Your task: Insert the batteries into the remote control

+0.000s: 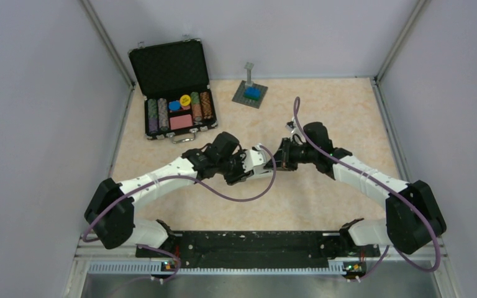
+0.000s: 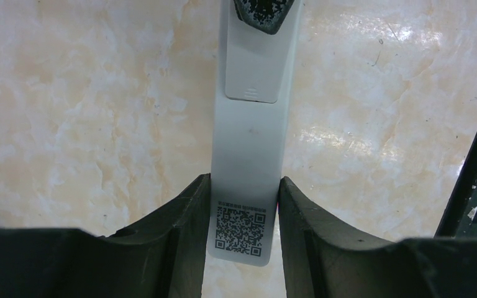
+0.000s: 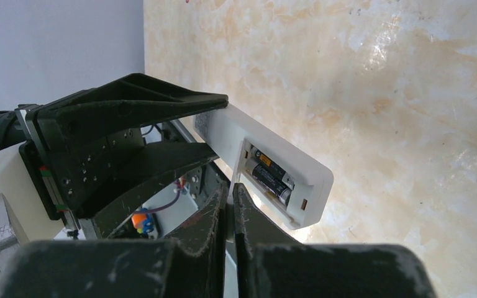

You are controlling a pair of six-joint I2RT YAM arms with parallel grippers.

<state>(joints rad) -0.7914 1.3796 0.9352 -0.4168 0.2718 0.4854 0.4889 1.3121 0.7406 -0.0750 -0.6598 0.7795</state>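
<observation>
Remote control (image 2: pixel 248 143), 6 o'clock end clamped in left gripper (image 2: pixel 243 183); batteries (image 3: pixel 273 180) seated, seen by right wrist only; right gripper (image 3: pixel 231 189) closed.

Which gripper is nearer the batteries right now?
Right. The right gripper, shut, sits right beside the batteries, which are seated in one end of the remote control. The left gripper clamps the remote's opposite end, by the QR code.

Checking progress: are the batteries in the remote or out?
In. The right wrist view shows both batteries lying side by side inside the remote, uncovered.
</observation>
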